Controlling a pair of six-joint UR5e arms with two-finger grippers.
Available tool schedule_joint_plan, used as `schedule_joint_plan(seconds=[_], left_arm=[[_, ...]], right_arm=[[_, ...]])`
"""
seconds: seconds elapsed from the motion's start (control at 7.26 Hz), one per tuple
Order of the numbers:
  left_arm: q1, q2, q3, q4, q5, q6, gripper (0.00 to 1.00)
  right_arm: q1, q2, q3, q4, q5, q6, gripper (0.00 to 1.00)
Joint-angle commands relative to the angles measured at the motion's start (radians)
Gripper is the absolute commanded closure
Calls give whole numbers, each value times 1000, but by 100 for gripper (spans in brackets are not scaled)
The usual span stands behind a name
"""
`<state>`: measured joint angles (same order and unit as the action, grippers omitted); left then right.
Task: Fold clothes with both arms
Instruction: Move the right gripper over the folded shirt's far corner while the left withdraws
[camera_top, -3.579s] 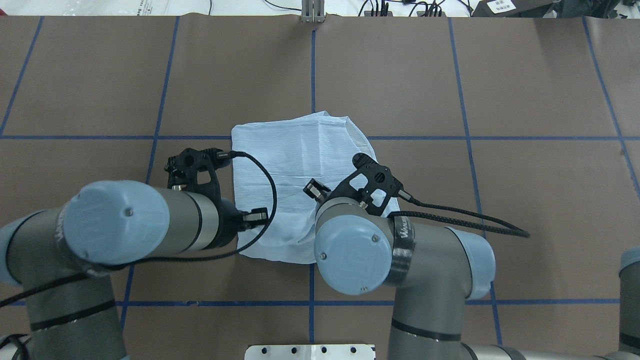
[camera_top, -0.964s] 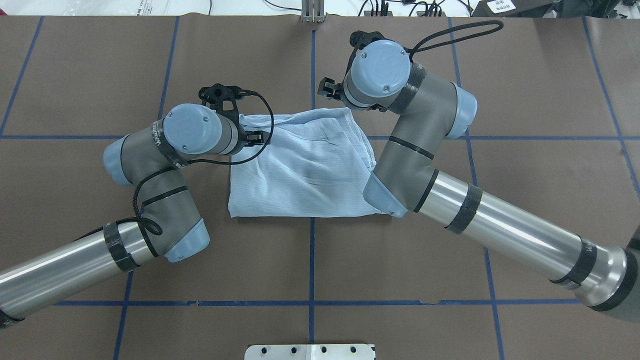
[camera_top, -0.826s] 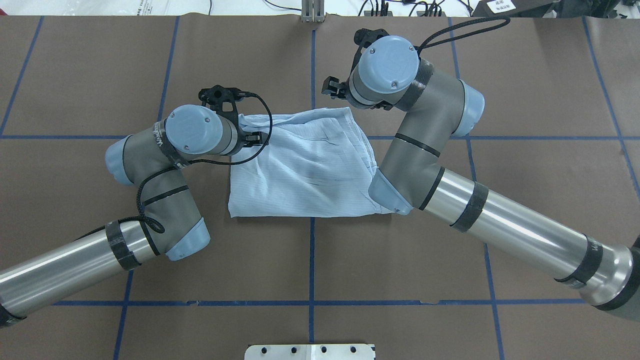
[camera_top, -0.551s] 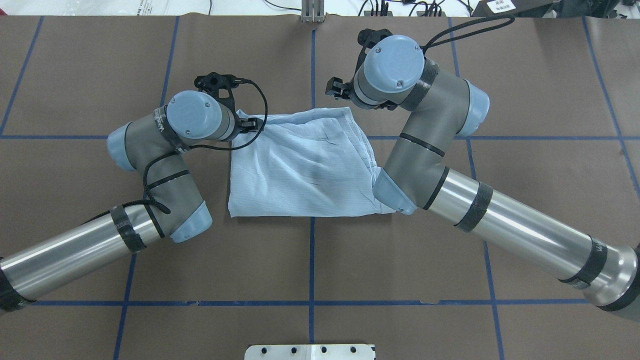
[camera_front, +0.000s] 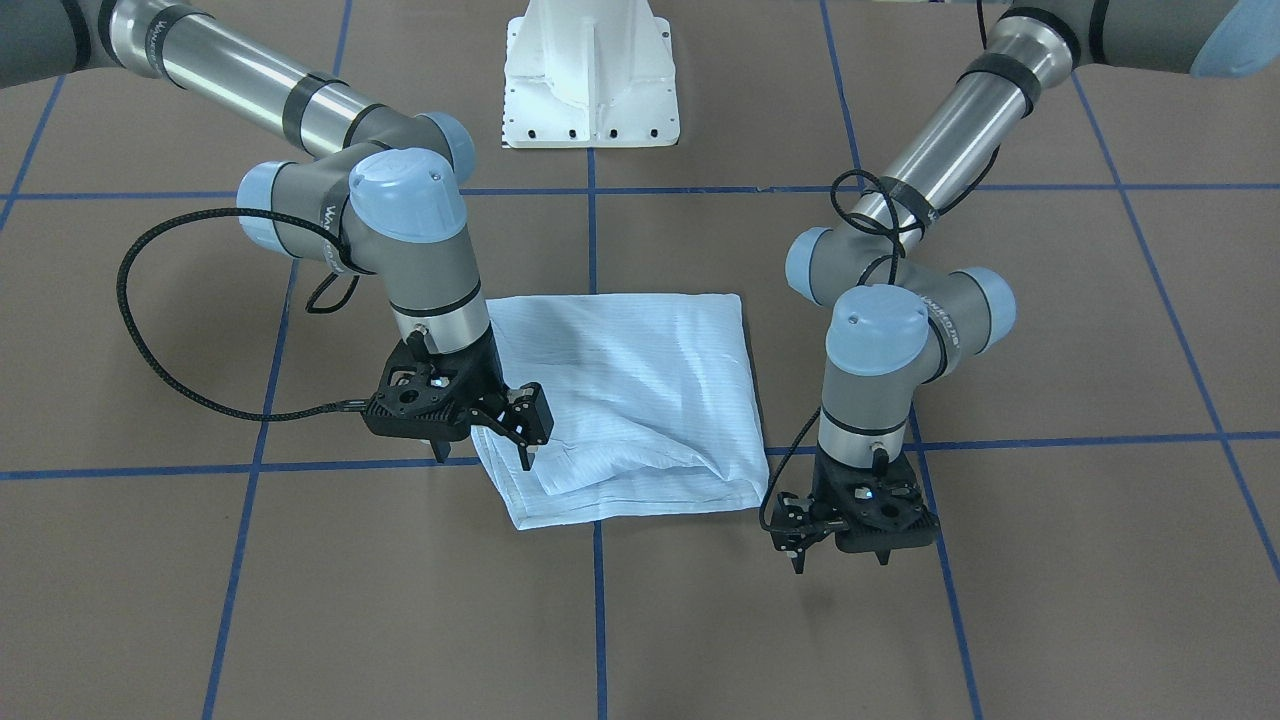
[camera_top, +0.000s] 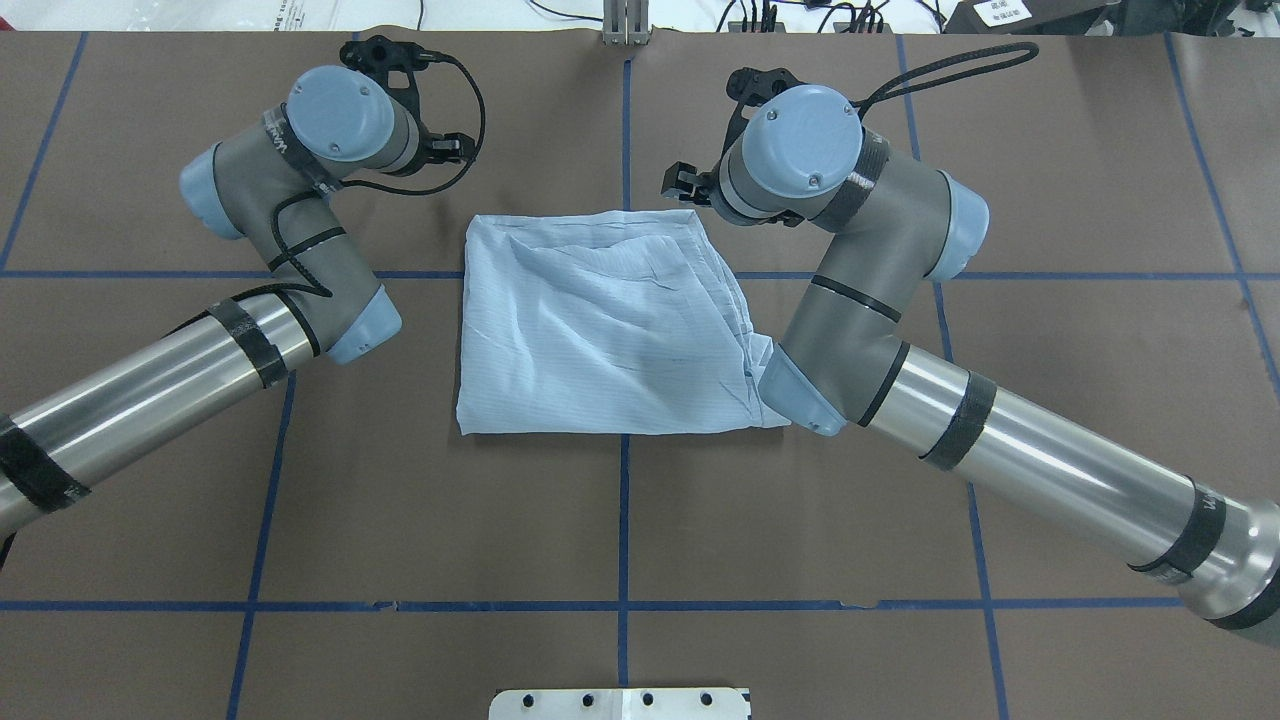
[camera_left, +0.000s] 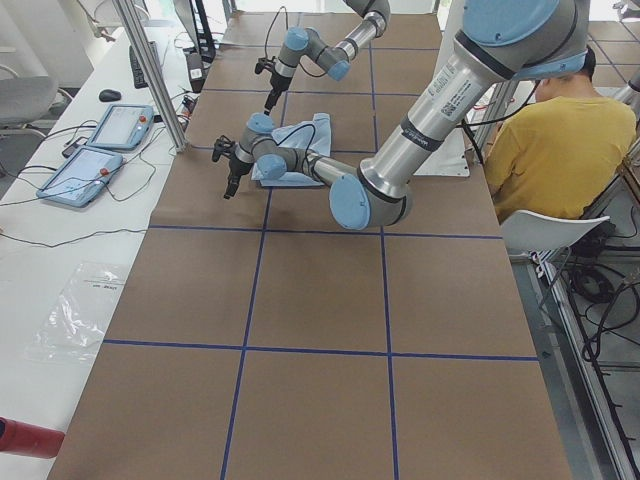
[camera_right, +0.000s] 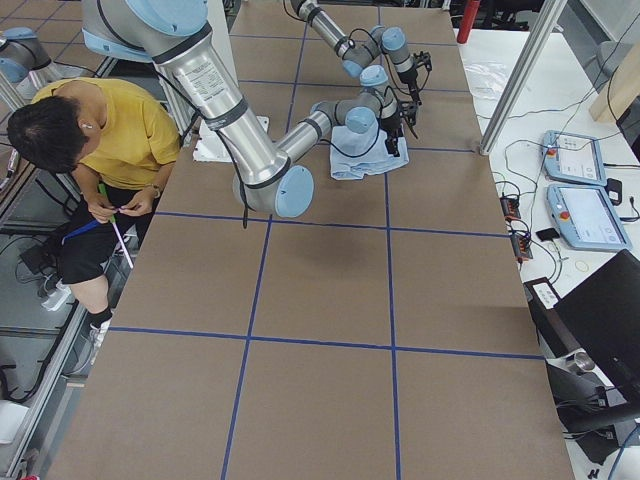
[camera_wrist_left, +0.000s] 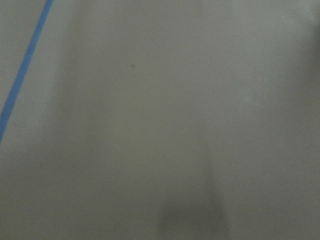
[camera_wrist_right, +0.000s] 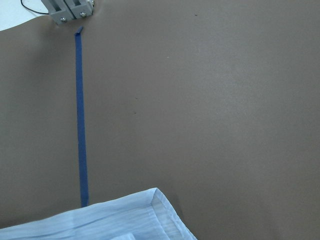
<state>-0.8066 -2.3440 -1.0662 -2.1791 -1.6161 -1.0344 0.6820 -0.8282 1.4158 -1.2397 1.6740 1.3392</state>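
The pale blue shirt (camera_top: 600, 320) lies folded into a rough square in the middle of the table, and also shows in the front view (camera_front: 630, 400). My right gripper (camera_front: 482, 458) is open and points down at the shirt's far right corner, one fingertip (camera_front: 527, 455) over the cloth edge, holding nothing. That corner shows in the right wrist view (camera_wrist_right: 150, 215). My left gripper (camera_front: 838, 560) is open and empty over bare table, beyond the shirt's far left corner. In the overhead view both grippers are mostly hidden under their wrists.
The table (camera_top: 300, 500) is brown with blue tape lines. The white pedestal base (camera_front: 590, 80) stands at the near edge. A metal bracket (camera_top: 625, 25) sits at the far edge. A person in yellow (camera_left: 545, 150) sits beside the robot. Two pendants (camera_left: 100, 150) lie on a side bench.
The shirt's near edge was carried over to the far edge, and both grippers have let go. The left gripper has moved away from the shirt, farther and to the left. The right arm moved well toward the far edge.
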Motion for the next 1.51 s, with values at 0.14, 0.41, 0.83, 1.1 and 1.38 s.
schedule_joint_plan(seconds=[0.14, 0.41, 0.83, 1.1, 1.38], left_arm=[[-13, 104, -171, -2, -121, 48, 0], [-13, 144, -236, 4, -123, 60, 0], [-13, 147, -236, 2, -123, 60, 0], [-13, 150, -238, -2, -122, 59, 0], [-13, 152, -238, -4, -119, 59, 0]], right_arm=[[-70, 27, -15, 8, -83, 29, 0], [-98, 29, -174, 285, -135, 61, 4], [-113, 46, -213, 318, -142, 69, 27], [-134, 44, -224, 313, -181, 61, 29], [-134, 43, -224, 309, -184, 26, 33]])
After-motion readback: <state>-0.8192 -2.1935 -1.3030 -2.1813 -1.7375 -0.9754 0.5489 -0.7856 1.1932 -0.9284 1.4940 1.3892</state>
